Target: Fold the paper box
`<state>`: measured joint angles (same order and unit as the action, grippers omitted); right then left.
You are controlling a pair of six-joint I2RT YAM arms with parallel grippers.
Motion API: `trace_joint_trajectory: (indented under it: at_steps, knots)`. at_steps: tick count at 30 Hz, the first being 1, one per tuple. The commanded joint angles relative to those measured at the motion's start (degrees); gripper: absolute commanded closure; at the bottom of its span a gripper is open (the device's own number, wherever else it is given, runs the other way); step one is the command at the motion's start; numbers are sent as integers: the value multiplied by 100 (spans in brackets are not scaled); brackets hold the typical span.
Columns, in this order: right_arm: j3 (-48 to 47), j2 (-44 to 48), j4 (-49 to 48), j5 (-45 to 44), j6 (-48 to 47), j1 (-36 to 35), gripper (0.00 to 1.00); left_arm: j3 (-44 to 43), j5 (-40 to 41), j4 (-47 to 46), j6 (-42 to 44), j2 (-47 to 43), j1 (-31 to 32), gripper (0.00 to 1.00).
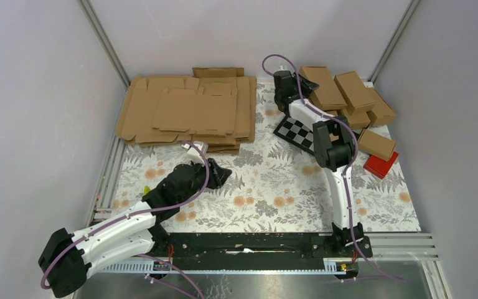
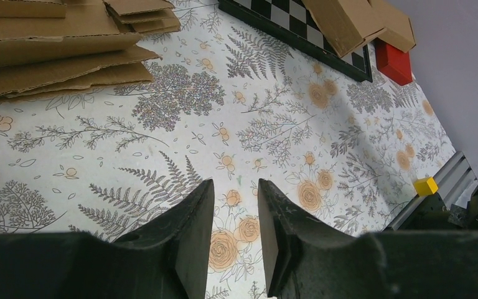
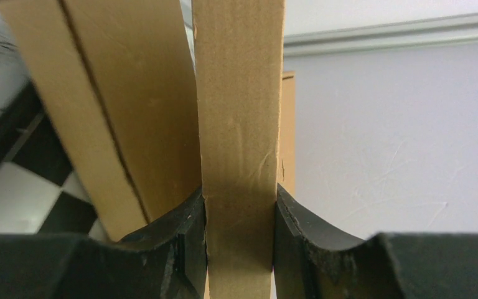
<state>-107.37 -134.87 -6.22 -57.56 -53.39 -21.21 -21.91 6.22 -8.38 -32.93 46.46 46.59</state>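
1. Right hand [image 3: 239,199] was closed on the paper box [image 3: 239,118], with one finger [image 3: 190,230] pressed flat on each side of a narrow brown face.
2. The box stood upright between the fingers, above the checkerboard [image 3: 18,199] at the far right of the table [image 1: 267,187], with the wall behind it.
3. Another brown cardboard face [image 3: 118,106] leaned just left of the held part. Could not tell if it was the same box or a different one.
4. Loose cartons [image 1: 364,99] sat grouped at the far right corner, with a red block [image 1: 381,165] near them.
5. Left hand [image 2: 235,212] was partly open, gripped nothing, and was low over the floral table.
6. A stack of flat blanks [image 1: 187,112] lay far left, beyond the left hand.
7. A small yellow block [image 2: 425,185] sat on the rail at the table edge.
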Motion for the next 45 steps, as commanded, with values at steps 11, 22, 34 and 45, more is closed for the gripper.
trace_joint_trajectory:
  at_steps: [11,22,34,45]
  knots:
    - [-825,-217,780,-256,961,411,0,-5,165,-205,-16,50,17,59]
    - [-1562,957,3276,1292,3367,-470,0,-187,429,102,162,-95,15,35]
    - [3661,4922,489,3204,4572,-656,0,143,2017,-415,772,-220,4,1]
    - [8148,7468,-2639,1977,4866,-351,0,1201,3657,-3236,2761,55,-772,1]
